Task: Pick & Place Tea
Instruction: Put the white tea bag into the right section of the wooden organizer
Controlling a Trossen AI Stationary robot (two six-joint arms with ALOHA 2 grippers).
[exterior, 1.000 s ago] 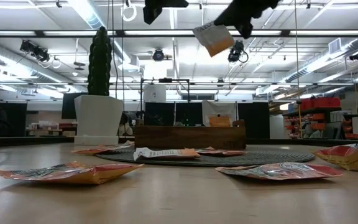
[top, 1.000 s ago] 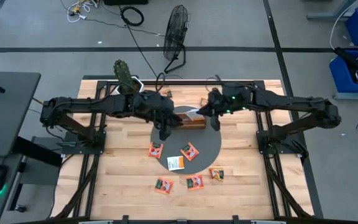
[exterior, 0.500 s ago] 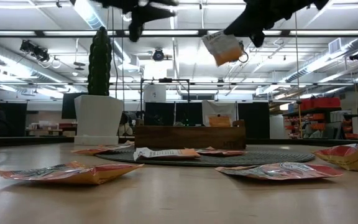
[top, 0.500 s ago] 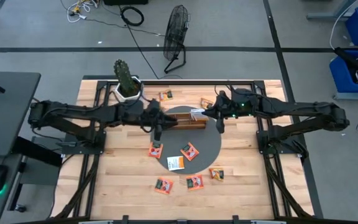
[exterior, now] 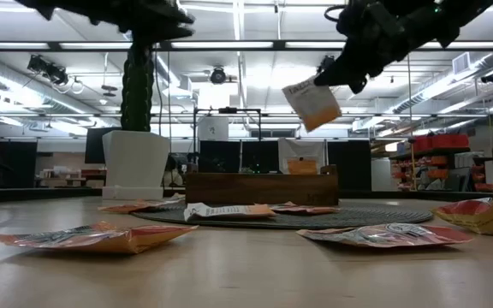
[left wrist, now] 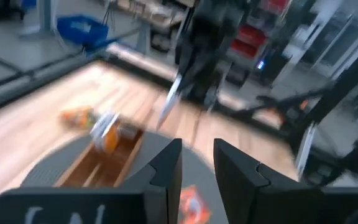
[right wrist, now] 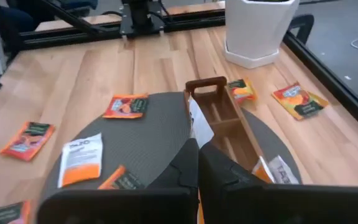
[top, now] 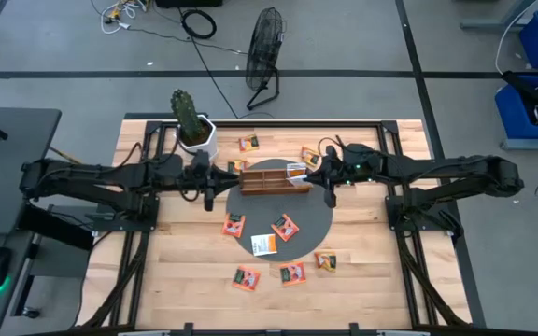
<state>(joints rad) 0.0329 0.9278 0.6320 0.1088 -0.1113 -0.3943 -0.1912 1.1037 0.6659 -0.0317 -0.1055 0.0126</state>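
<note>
Tea sachets lie scattered over the desk [top: 138, 271]: several toward its front edge, two near the back edge, a few on the round grey mat [top: 316, 219], and one white-and-orange sachet [exterior: 312, 101] hangs pinched in the shut right fingers [top: 299, 172] above the right end of the wooden tray [top: 271, 177]. The grip looks to be on one corner only, so the sachet hangs tilted; released like that it could, I think, catch a divider, lie across the slots, or drop onto the mat beside the tray. At least one sachet already stands in the tray's right end; its other slots look empty. Left fingers [top: 205, 191], part open and holding nothing, hang left of the tray.
</note>
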